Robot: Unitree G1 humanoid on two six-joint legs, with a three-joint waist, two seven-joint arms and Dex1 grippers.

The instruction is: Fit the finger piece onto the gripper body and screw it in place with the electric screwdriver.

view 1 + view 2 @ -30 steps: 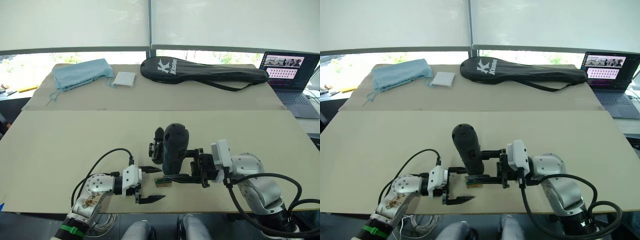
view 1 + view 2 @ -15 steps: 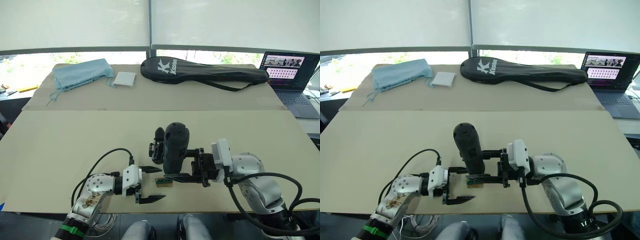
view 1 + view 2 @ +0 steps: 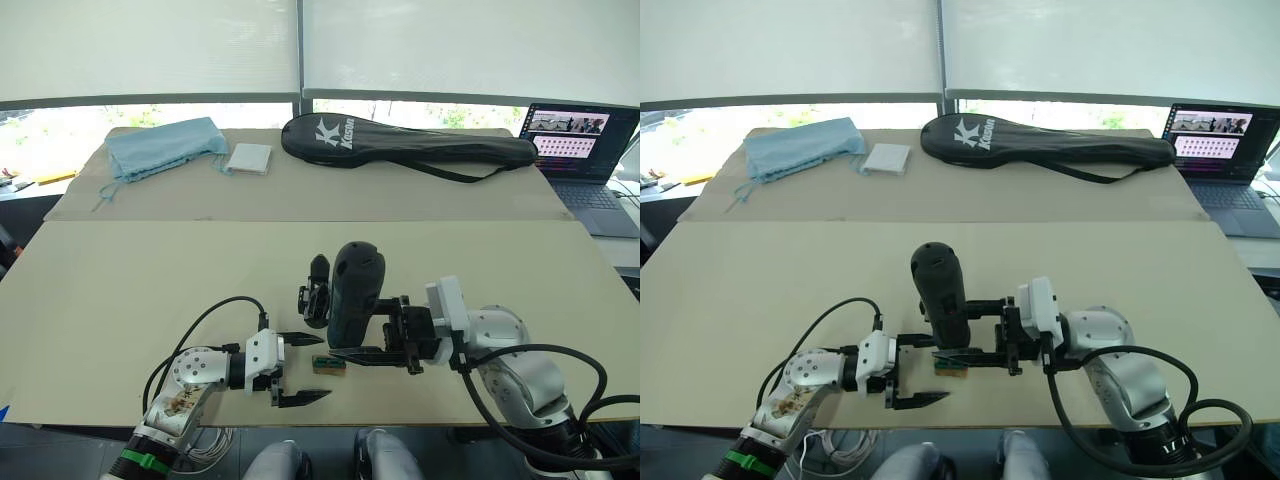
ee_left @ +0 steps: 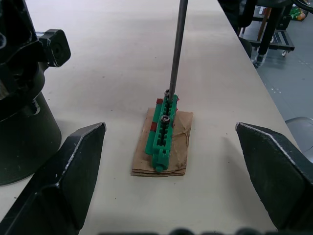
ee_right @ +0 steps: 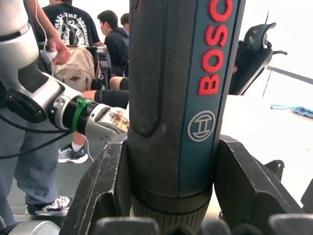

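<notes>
My right gripper [image 3: 345,330] is shut on the electric screwdriver [image 3: 355,295], a thick black tool with red lettering [image 5: 181,98], held upright near the table's front. Its thin metal bit [image 4: 178,49] points down onto a screw in a small green holder [image 4: 164,129] on a tan card. My left gripper [image 3: 322,368] is open, its fingers [image 4: 73,161] either side of that holder without touching it. The gripper body [image 3: 317,295], black with a round base [image 4: 24,122], stands just behind the screwdriver. A black part rises from its top; I cannot tell whether that is the finger piece.
At the back of the table lie a long black racket bag [image 3: 400,140], a blue cloth [image 3: 160,145] and a white pad [image 3: 247,158]. A laptop [image 3: 580,150] sits at the far right. Seated people [image 5: 112,44] show beyond the table's edge.
My right gripper has kept the screwdriver in almost the same place and at almost the same tilt. The left gripper has stayed in place, open.
</notes>
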